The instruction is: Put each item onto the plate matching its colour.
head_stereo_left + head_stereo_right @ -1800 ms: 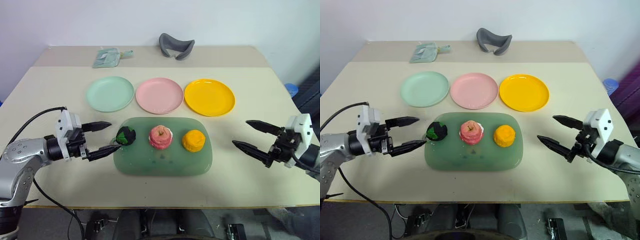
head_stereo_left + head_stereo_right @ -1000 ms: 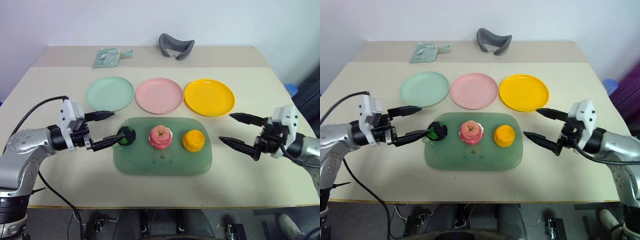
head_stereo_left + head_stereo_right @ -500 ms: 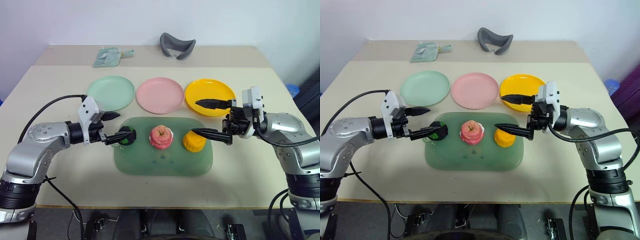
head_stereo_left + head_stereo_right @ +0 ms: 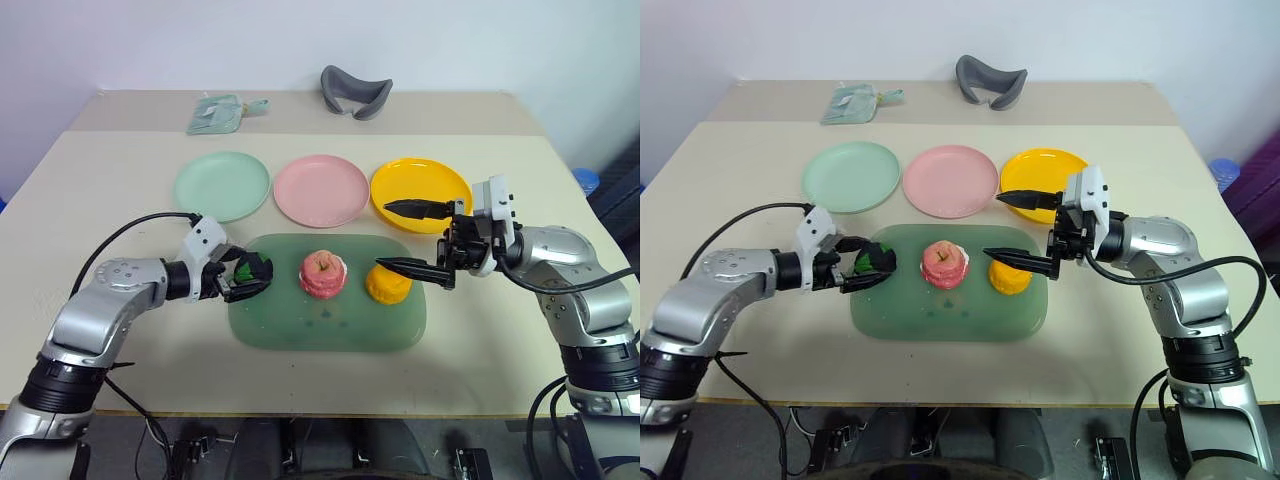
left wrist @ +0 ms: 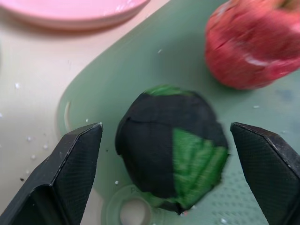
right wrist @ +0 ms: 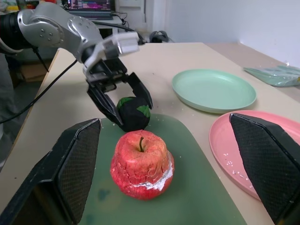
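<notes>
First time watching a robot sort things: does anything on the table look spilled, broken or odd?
Small white crumbs speckle the round pink plastic plate, and more lie on the translucent green tray. The red toy apple looks cracked and wrinkled, with a white split.

Beige table (image 4: 120,170) w/ seam across far end, plain white wall (image 4: 200,40) behind, even light.

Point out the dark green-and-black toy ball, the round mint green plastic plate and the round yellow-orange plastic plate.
Dark green-and-black toy ball (image 5: 171,147): left wrist view, centre of its front.
Round mint green plastic plate (image 4: 221,186): left eye view, bare middle.
Round yellow-orange plastic plate (image 4: 415,185): left eye view, bare inner surface.
</notes>
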{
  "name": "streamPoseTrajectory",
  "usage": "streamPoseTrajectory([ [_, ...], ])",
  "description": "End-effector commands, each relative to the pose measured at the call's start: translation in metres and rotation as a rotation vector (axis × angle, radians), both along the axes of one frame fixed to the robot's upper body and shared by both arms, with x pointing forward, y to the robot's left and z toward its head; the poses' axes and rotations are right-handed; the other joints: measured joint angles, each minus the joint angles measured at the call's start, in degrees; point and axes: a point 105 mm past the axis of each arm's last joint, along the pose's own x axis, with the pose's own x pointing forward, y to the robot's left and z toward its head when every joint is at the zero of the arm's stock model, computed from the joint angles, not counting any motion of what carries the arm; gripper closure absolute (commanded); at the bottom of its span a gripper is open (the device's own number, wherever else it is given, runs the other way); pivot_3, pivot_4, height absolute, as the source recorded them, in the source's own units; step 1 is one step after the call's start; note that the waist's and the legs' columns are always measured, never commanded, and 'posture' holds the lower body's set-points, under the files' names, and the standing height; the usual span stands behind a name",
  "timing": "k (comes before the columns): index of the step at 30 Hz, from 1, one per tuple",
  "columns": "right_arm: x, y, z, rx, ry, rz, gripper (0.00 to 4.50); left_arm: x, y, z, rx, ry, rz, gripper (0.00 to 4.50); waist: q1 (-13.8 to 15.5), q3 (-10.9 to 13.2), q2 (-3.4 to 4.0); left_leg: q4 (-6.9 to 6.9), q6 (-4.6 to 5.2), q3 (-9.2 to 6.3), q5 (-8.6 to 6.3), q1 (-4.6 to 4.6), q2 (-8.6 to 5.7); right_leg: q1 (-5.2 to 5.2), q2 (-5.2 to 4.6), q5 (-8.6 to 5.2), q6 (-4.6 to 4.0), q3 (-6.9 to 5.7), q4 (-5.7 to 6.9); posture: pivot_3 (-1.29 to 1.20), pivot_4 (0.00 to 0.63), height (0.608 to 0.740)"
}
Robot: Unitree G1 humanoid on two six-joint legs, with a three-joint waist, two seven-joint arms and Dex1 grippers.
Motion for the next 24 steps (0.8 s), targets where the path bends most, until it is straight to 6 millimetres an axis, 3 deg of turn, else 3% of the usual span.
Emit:
streamPoseTrajectory([
  [1,0.0,0.0,0.011,0.019,-0.051,-0.003,0.0,0.007,-0.002,0.008,0.012,-0.056,0.006,1.81,0.0,0.0,0.0,0.0,0.0,0.0,0.0,0.0,0.0,0.0,0.0,0.0,0.0,0.0,0.0,0.0,0.15,0.74],
  [2,0.0,0.0,0.011,0.019,-0.052,-0.005,0.0,0.009,-0.002,0.008,0.014,-0.068,0.014,2.22,0.0,0.0,0.0,0.0,0.0,0.0,0.0,0.0,0.0,0.0,0.0,0.0,0.0,0.0,0.0,0.0,0.15,0.74],
  [7,0.0,0.0,0.01,0.022,-0.053,-0.012,0.0,0.022,-0.002,0.016,-0.026,-0.13,0.082,2.22,0.1,0.0,0.0,0.03,0.0,-0.01,0.0,0.0,0.0,0.01,0.0,0.0,0.0,0.0,0.02,0.0,0.15,0.74],
  [10,0.0,0.001,0.01,0.024,-0.058,-0.017,0.0,0.051,0.013,0.037,-0.025,-0.287,0.274,2.22,0.18,0.01,-0.02,0.07,0.01,-0.03,0.0,-0.01,0.0,0.02,0.0,0.0,0.01,-0.01,0.05,0.0,0.15,0.74],
  [14,0.005,0.002,0.012,0.037,-0.076,-0.036,0.0,0.089,0.032,0.063,-0.152,-0.347,0.52,2.22,0.13,0.01,-0.02,0.33,0.01,-0.24,0.01,-0.31,0.03,-0.03,0.01,0.01,0.01,-0.25,0.1,0.0,0.15,0.74],
  [18,0.01,0.004,0.014,0.055,-0.088,-0.049,0.0,0.129,0.052,0.074,-0.235,-0.386,0.794,2.22,0.3,0.02,-0.04,0.81,0.02,-0.49,0.01,-0.79,0.06,-0.1,0.0,0.01,0.02,-0.7,0.21,0.0,0.15,0.74],
  [21,0.012,0.006,0.015,0.06,-0.097,-0.055,0.0,0.145,0.051,0.07,-0.271,-0.377,0.89,2.22,0.22,0.03,-0.05,0.84,0.03,-0.55,0.01,-0.82,0.05,-0.07,-0.01,0.02,0.03,-0.77,0.2,0.0,0.15,0.74],
  [24,0.014,0.007,0.016,0.062,-0.107,-0.066,0.0,0.152,0.047,0.064,-0.237,-0.384,0.888,1.31,0.13,0.04,-0.06,0.79,0.03,-0.54,0.01,-0.82,0.05,-0.09,0.0,0.01,0.03,-0.8,0.19,0.0,0.15,0.74],
])
